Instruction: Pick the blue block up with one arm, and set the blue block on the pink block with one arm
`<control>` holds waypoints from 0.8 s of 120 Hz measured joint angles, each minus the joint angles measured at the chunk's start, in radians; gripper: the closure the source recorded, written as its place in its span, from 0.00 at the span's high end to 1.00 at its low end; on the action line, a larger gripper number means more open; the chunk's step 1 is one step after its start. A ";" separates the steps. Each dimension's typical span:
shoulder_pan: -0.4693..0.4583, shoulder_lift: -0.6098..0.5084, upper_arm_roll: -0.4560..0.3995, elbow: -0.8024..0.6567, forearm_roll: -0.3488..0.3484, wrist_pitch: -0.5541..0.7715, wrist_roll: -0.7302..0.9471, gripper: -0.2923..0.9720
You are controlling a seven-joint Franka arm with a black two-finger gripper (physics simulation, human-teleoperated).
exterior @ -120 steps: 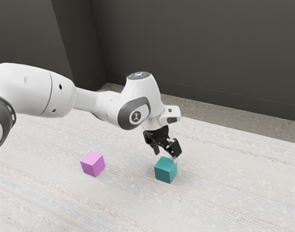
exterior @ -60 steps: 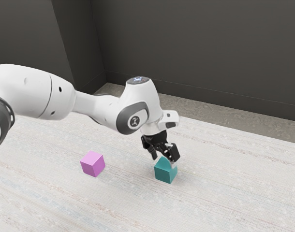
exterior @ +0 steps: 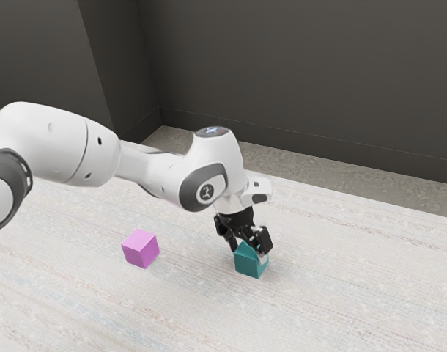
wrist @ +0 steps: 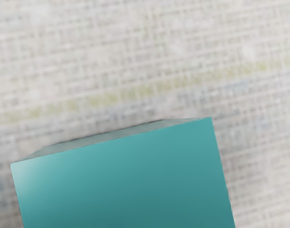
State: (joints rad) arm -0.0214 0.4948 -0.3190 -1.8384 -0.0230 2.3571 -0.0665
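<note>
The blue block (exterior: 250, 262), teal in colour, rests on the pale woven tabletop (exterior: 341, 293) near the middle of the exterior view. My gripper (exterior: 246, 242) is down over it, open, with one black finger on each side of the block's top; I see no squeeze on it. In the wrist view the blue block (wrist: 126, 183) lies large and close just under my hand. The pink block (exterior: 141, 248) sits on the table well toward the exterior view's left of the blue one, apart from the gripper.
Dark walls (exterior: 319, 73) stand behind the table, and a bare strip of floor (exterior: 370, 180) runs along the table's far edge. My white arm (exterior: 135, 165) reaches in from the exterior view's left, above the pink block.
My hand has come down from just above the blue block until its fingers straddle the block's top. Neither block has moved.
</note>
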 joint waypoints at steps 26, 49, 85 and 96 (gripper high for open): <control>0.000 0.014 0.001 0.004 0.001 0.002 -0.004 0.76; 0.000 0.023 0.002 0.020 0.001 0.003 -0.006 0.76; 0.000 0.035 0.004 0.032 0.003 0.002 -0.007 0.73; 0.000 0.040 0.005 0.033 0.003 0.001 -0.007 0.69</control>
State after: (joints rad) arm -0.0214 0.5353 -0.3145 -1.8052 -0.0202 2.3582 -0.0739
